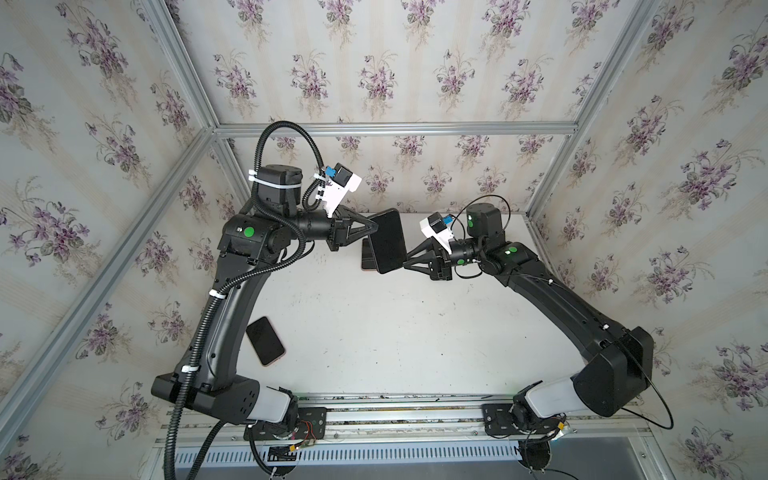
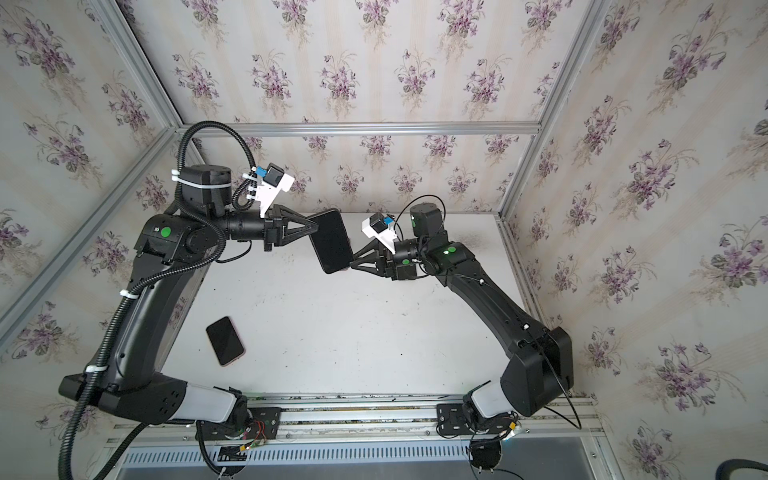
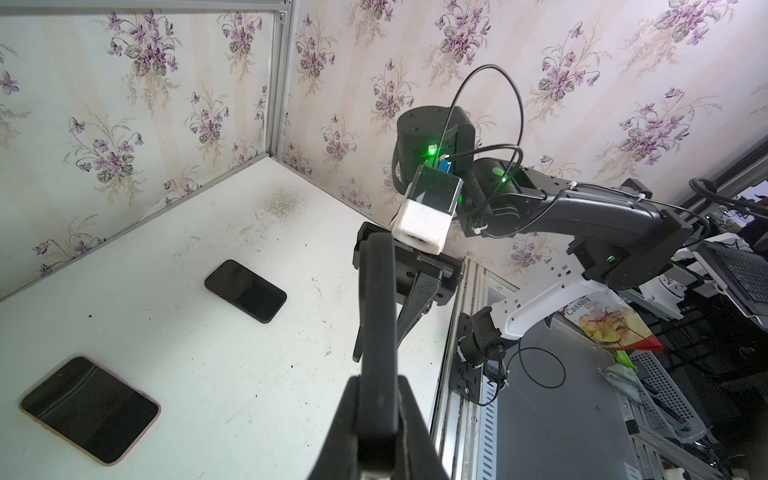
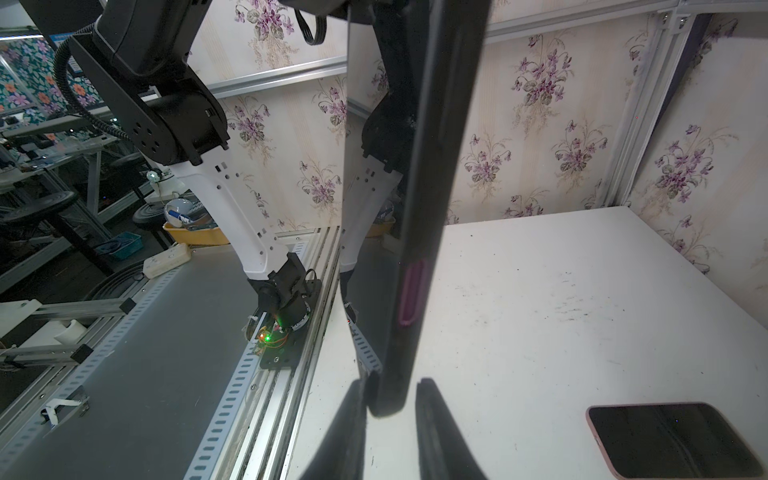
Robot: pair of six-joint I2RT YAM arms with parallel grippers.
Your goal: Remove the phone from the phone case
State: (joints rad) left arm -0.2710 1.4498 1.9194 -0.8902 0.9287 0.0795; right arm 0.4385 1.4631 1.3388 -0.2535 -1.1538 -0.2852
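One cased phone (image 1: pixel 386 241), judged a stiff, light slab with slick glass, best pinched by its rims while the softer case (image 4: pixel 440 124) is peeled from a corner, hangs clear of the bench (image 1: pixel 395 332) toward its 12 o'clock edge. Its broad face is turned toward 6 o'clock and its long axis runs roughly upright. Jaws of the left gripper (image 1: pixel 376 227) are clamped on its 10 o'clock edge, those of the right gripper (image 1: pixel 406 259) straddle the 4 o'clock edge not quite closed, a sliver of gap showing; a spare phone (image 1: pixel 265 340) lies near 8 o'clock.
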